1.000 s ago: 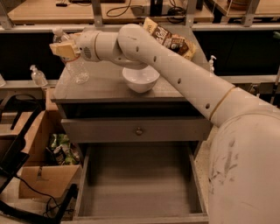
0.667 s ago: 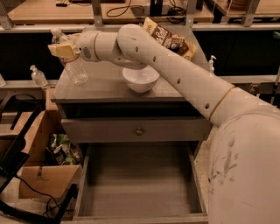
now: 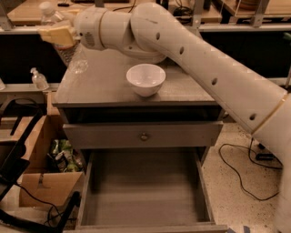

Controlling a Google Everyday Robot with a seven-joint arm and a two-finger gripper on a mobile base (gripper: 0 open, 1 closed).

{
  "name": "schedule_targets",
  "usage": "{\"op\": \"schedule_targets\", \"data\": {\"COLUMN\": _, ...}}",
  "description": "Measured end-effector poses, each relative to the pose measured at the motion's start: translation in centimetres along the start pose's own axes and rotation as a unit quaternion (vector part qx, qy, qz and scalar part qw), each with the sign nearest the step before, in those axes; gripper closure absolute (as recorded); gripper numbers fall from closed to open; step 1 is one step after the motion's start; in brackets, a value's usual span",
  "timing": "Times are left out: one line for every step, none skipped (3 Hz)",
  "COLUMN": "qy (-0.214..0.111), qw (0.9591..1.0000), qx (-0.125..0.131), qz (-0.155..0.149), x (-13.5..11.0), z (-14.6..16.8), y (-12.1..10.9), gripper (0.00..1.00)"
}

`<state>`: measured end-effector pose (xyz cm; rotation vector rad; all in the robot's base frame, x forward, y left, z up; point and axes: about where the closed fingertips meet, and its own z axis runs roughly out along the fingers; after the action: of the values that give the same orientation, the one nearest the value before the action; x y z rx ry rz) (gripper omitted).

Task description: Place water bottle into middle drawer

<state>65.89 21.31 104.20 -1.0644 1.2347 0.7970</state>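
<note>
Gripper [image 3: 57, 36] clasps water bottle [image 3: 72, 57] above left cabinet [image 3: 104, 87] edge.

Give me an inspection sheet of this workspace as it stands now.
Surface: grey cabinet top, carrying a white bowl.
Job's things: water bottle tilted, held over the top's left rear corner; middle drawer pulled open, nothing seen inside.
Clutter: small pump bottle on the left ledge; cardboard box left of the cabinet.
Grippers: gripper at upper left, shut on the water bottle.
Cables: black cable on the floor, right side.
Surroundings: wooden desks behind.
</note>
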Motion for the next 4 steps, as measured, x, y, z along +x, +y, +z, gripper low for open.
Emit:
{"op": "schedule_targets", "data": {"qy": -0.009, "qw": 0.9998, "qx": 0.017, "qz": -0.009, "x": -4.3, "z": -3.9, "y": 7.6, "gripper": 1.0}}
{"op": "schedule_targets", "data": {"qy": 0.002, "qw": 0.9999, "qx": 0.005, "qz": 0.016, "x": -0.6, "z": -5.5, "y": 13.5, "gripper": 1.0}}
{"op": "schedule_targets", "data": {"qy": 0.027, "qw": 0.9989, "qx": 0.012, "qz": 0.036, "x": 6.0, "z": -9.4, "y": 14.8, "gripper": 1.0}}
{"op": "schedule_targets", "data": {"qy": 0.063, "qw": 0.9974, "qx": 0.029, "qz": 0.021, "x": 17.0, "z": -15.8, "y": 7.6, "gripper": 1.0}}
